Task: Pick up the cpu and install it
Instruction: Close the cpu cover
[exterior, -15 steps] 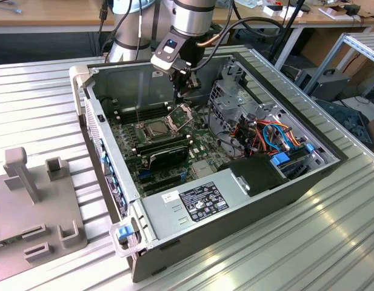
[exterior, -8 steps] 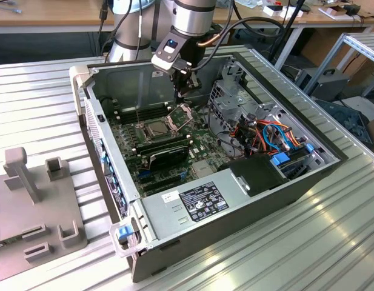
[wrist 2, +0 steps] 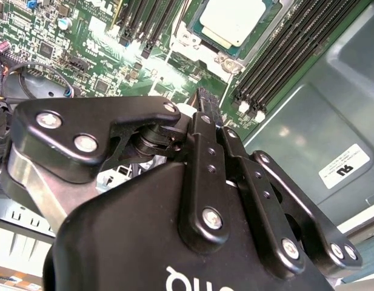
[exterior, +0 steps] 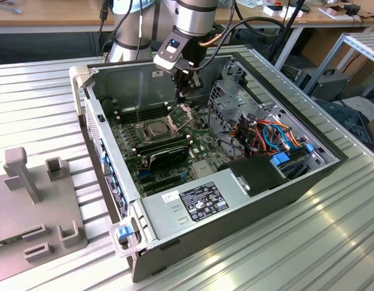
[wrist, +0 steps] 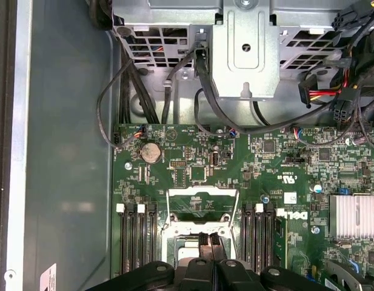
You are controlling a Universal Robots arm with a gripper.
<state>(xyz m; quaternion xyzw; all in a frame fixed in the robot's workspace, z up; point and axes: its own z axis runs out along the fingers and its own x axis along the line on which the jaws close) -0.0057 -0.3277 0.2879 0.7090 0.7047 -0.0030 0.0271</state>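
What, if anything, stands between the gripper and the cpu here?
Nothing visible does. The cpu lies flat in its socket on the motherboard, its silvery face bare. The gripper hangs over the board near it, fingers shut, apart from the chip, with open air between them.

- Arm (exterior: 196, 15): round silver-grey wrist section, with black cables (exterior: 259, 19) looping off it
- Camera box (exterior: 167, 53) at the wrist: pale grey shell, black face
- Claw (wrist 2: 206, 100): matt black link bars with rounded ends, studded with shiny silver screws (wrist 2: 212, 218)
- White lettering on the claw's black body
- Bare brushed-metal bracket (wrist 2: 29, 176) under one black link
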